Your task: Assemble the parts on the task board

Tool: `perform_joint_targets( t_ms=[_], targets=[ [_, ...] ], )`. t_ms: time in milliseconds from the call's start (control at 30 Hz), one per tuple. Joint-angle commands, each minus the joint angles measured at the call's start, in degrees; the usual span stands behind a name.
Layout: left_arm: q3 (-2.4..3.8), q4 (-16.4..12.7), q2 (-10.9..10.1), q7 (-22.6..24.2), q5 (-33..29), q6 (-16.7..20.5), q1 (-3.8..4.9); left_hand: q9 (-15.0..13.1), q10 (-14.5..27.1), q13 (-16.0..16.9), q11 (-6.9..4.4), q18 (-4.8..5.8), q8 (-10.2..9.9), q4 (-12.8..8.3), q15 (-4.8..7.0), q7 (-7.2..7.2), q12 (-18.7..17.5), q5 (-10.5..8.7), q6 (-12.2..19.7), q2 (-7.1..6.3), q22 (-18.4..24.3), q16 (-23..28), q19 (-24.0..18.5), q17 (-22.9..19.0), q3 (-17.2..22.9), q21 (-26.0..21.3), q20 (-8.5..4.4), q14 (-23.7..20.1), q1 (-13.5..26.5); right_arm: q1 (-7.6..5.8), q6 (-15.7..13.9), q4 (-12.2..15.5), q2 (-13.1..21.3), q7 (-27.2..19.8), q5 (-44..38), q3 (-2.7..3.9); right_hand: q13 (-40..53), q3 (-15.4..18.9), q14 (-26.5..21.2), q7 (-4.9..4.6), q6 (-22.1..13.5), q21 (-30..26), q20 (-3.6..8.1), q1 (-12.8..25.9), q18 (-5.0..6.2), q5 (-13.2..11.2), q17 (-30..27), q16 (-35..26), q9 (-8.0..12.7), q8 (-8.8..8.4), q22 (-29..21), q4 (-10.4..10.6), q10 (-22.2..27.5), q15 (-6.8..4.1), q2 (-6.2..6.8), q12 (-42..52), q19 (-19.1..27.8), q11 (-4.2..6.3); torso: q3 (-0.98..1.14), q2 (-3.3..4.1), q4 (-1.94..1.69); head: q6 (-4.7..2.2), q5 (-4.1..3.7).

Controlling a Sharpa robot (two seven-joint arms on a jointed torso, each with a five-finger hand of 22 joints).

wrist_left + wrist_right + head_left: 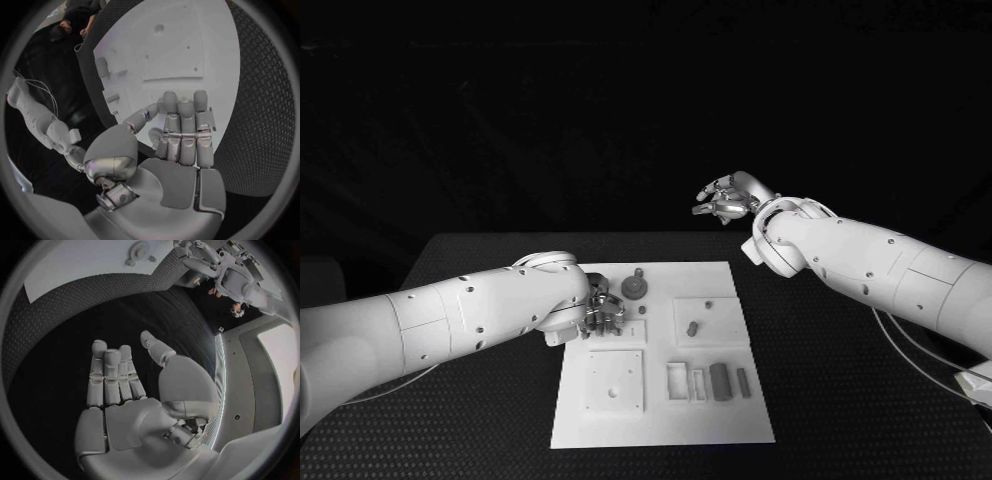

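Observation:
The white task board (pixel 661 425) lies in the middle of the black table. On it I see a round grey part (pixel 635 288) near the far edge, a small part (pixel 692 328) on a raised square, and two long parts (pixel 720 381) in slots. My left hand (pixel 600 312) hangs low over the board's left side beside the round part. In the left wrist view its fingers (pixel 184 130) are stretched out side by side over the board (pixel 181 45), with nothing plainly in them. My right hand (pixel 728 200) is lifted beyond the board's far right corner, its fingers (pixel 112 375) spread and holding nothing.
A square white plate (pixel 615 380) with small holes sits on the board's near left. Bare black table (pixel 862 400) lies to the right of the board and also to the left (pixel 488 400). My right forearm (pixel 877 270) crosses above the table's right side.

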State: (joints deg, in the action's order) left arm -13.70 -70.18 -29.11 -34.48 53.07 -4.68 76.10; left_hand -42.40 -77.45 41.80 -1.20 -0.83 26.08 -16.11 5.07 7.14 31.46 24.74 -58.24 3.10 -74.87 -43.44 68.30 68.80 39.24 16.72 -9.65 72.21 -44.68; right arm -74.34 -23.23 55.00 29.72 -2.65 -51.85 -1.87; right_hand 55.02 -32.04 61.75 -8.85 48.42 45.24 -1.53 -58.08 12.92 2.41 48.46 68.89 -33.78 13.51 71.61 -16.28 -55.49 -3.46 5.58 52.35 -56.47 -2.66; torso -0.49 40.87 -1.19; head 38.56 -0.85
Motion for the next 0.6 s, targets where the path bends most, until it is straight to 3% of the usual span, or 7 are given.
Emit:
perform_joint_targets(
  t_ms=[33, 100, 200, 300, 600],
  targets=[
    [0.02, -0.2, 0.0, 0.1, 0.6, -0.8, -0.02, -1.4, 3.2, 2.0, -1.84, -0.07, -1.0, 0.0, 2.57, -4.44, 2.3, -0.67, -4.1, 0.61, -1.7, -7.7, 2.2, -0.7, 0.5, 4.1, -2.36, -1.0, -1.2, -0.02, 0.5, 0.0, 0.0, -0.2, 0.1, 0.04, -0.1, 0.2, -0.3, -0.36, 0.1, -0.4, -0.18, -0.1, 0.62, 0.3, -0.1, -0.4, -0.1, -0.33, -0.1, -0.1, 0.1, 0.12, -0.1, -0.2, 0.0, -0.15, -0.01, -0.01, -0.07, 0.09, -0.03],
    [0.02, -0.3, 0.0, 0.1, 0.6, -0.6, -0.03, -2.3, 3.3, 2.2, -2.09, -0.24, -1.9, 0.1, 3.98, -4.52, 3.0, -0.94, -4.3, 0.69, -1.6, -14.4, 4.4, -2.4, 0.4, 8.8, -3.97, 0.3, -1.3, -0.02, 0.6, 0.0, -0.1, -0.2, 0.1, 0.04, -0.1, 0.2, -0.3, -0.36, 0.1, -0.4, -0.19, -0.1, 0.62, 0.3, -0.1, -0.4, -0.1, -0.33, -0.1, -0.1, 0.1, 0.12, -0.11, -0.2, 0.0, -0.15, 0.0, -0.01, -0.07, 0.14, -0.02],
    [0.02, -0.3, 0.1, 0.3, 0.6, 0.2, -0.03, -3.0, 2.9, 1.9, -2.47, -0.55, -2.7, 0.0, 4.66, -4.75, 3.3, -0.45, -4.8, 0.54, -1.6, -19.9, 6.6, -4.0, 0.4, 12.8, -5.21, 1.8, -1.3, -0.01, 0.7, 0.0, -0.2, -0.2, 0.1, 0.04, -0.1, 0.2, -0.3, -0.36, 0.1, -0.4, -0.21, -0.1, 0.63, 0.3, -0.1, -0.4, -0.1, -0.33, -0.1, -0.1, 0.1, 0.12, -0.14, -0.2, 0.0, -0.15, 0.01, 0.0, -0.09, 0.12, -0.01],
    [0.02, -0.3, 0.1, 0.5, 0.4, 1.3, -0.03, -3.7, 2.7, 1.5, -2.7, -0.44, -3.4, 0.0, 4.89, -4.89, 3.5, 0.15, -5.2, 0.63, -1.5, -23.0, 7.6, -6.3, 0.6, 15.3, -5.41, 2.4, -1.2, -0.01, 0.8, 0.0, -0.2, -0.1, 0.0, 0.04, -0.2, 0.2, -0.3, -0.37, 0.1, -0.4, -0.23, -0.1, 0.65, 0.3, -0.1, -0.4, -0.1, -0.34, -0.1, -0.1, 0.1, 0.13, -0.19, -0.2, 0.0, -0.15, 0.03, -0.02, -0.06, 0.17, -0.03],
    [0.02, -0.3, 0.2, 0.4, 0.1, 1.8, -0.05, -4.5, 2.5, 0.9, -2.72, -0.46, -4.5, 0.0, 4.98, -4.96, 3.7, 0.2, -5.6, 0.65, -1.4, -25.5, 7.1, -10.2, 0.8, 16.6, -5.54, 1.6, -1.1, -0.01, 1.0, -0.1, -0.2, -0.1, 0.0, 0.04, -0.3, 0.3, -0.2, -0.38, 0.1, -0.4, -0.28, -0.1, 0.66, 0.3, -0.1, -0.4, -0.1, -0.33, -0.1, -0.1, 0.0, 0.14, -0.27, -0.2, 0.0, -0.17, 0.03, -0.05, -0.07, 0.27, -0.05]
  ],
)
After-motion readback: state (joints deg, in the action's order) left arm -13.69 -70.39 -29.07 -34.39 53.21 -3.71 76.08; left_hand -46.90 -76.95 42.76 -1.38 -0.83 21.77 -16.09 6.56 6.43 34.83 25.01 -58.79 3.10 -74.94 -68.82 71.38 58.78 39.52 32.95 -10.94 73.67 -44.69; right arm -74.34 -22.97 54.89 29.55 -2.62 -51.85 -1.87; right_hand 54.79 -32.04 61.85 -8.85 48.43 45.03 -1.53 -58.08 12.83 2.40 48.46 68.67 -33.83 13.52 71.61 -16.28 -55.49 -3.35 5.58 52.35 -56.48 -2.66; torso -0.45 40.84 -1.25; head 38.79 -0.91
